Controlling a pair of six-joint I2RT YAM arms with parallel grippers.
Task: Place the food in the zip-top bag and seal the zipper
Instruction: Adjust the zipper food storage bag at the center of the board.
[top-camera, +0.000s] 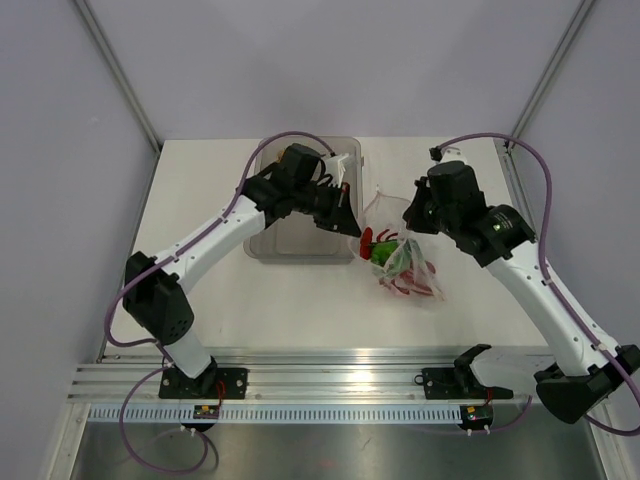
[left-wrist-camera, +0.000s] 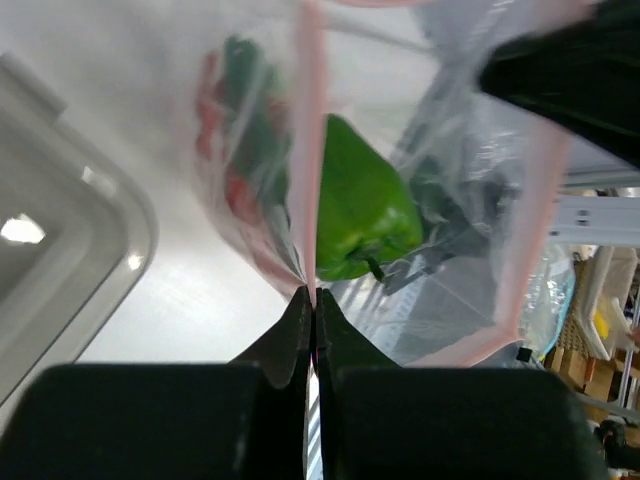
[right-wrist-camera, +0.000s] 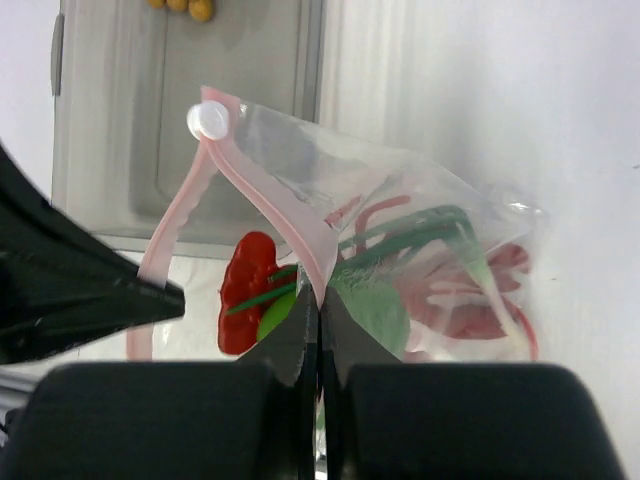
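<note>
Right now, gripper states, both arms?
Left gripper: closed, pinching the pink zipper strip of the bag.
Right gripper: closed, also pinching the zipper strip.

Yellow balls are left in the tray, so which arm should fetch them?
Probably left. The left gripper pinches the zip-top bag right beside the tray holding the yellow balls; the right gripper grips the bag's far side.

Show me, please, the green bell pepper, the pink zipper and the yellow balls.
green bell pepper (left-wrist-camera: 362, 205): left wrist view, glossy side.
pink zipper (right-wrist-camera: 273, 210): right wrist view, its middle.
yellow balls (right-wrist-camera: 200, 9): right wrist view, rightmost ball.
</note>
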